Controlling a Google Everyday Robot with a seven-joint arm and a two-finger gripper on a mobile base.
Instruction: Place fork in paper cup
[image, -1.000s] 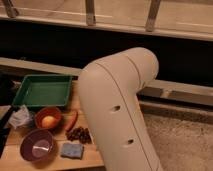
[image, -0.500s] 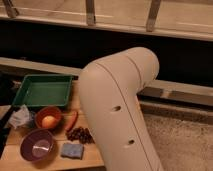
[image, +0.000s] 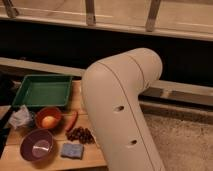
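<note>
Several things sit on the wooden table (image: 77, 96) at the left. Farthest left lies a crumpled pale wrapper (image: 20, 118), with a green tray (image: 42, 92) behind it, bare inside. In front of the wrapper stands a purple bowl (image: 33, 142). Just right of the wrapper stands a red-orange bowl (image: 39, 116) holding a round yellowish item (image: 48, 122). Next comes a slender red piece (image: 73, 120), lying tilted beside that bowl, then a dark clustered heap (image: 81, 134) and a blue-grey sponge (image: 71, 150) near the front edge. A thick cream robot arm (image: 120, 100) fills the middle, bent at an elbow, and covers the table's right part. The gripper is out of sight past this arm; its fingers are closed tight, though on what cannot be told. Neither the fork nor the paper cup can be made out. Speckled carpet (image: 185, 145) lies at the right.
</note>
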